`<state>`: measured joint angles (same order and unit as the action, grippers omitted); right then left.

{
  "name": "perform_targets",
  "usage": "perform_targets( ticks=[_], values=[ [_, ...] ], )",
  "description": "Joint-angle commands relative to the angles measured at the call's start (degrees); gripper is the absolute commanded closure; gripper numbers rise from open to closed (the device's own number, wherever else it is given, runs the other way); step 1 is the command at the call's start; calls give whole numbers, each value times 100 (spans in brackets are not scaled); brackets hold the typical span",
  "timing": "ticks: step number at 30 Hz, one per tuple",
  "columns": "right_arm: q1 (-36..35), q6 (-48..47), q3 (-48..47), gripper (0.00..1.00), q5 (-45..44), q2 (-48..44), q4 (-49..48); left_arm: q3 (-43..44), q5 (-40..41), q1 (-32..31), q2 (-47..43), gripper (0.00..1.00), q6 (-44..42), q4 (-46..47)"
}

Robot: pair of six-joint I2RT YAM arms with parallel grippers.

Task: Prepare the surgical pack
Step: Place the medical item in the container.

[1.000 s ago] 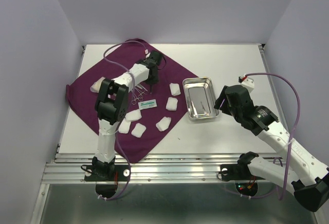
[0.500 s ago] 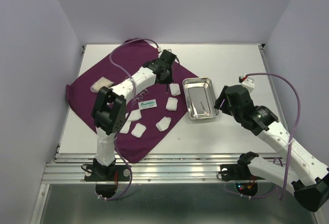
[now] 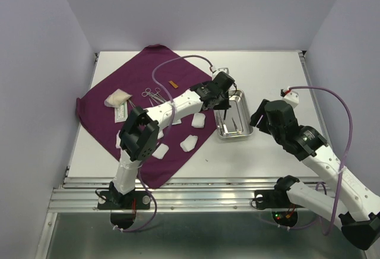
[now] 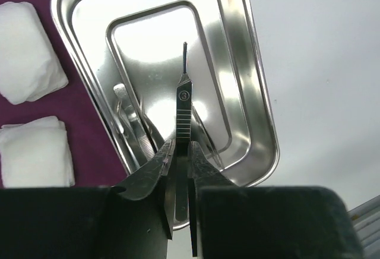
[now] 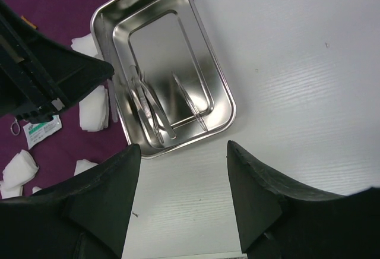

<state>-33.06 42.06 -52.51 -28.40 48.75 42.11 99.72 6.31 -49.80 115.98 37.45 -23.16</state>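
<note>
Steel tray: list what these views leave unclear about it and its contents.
- Left wrist: the left gripper hides the rear end of the scalpel handle and part of the near rim of the steel tray.
- Top external: the instruments in the tray are too small to identify.

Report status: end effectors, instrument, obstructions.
Left end effector shut on scalpel handle, over steel tray. Right end effector open, empty, beside tray. Thin instruments already lie in tray.
</note>
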Motion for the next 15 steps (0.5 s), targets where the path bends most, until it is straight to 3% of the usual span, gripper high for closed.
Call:
perform_targets(
  ticks=[1,9,10,11,15],
  values=[
    [-25,65,-14,35,-183,-120,96,337,-138,-64,231,100,324,250],
    [-25,56,-31,35,-244,-182,175,171,-130,-135,425,93,614,487],
    [-25,56,-31,35,-245,-182,184,162,-130,-135,434,88,632,505],
    [-25,56,-31,35,-253,-191,192,153,-112,-135,443,74,649,505],
    [-25,56,-22,35,-262,-182,201,126,-95,-135,399,58,632,488]
  ],
)
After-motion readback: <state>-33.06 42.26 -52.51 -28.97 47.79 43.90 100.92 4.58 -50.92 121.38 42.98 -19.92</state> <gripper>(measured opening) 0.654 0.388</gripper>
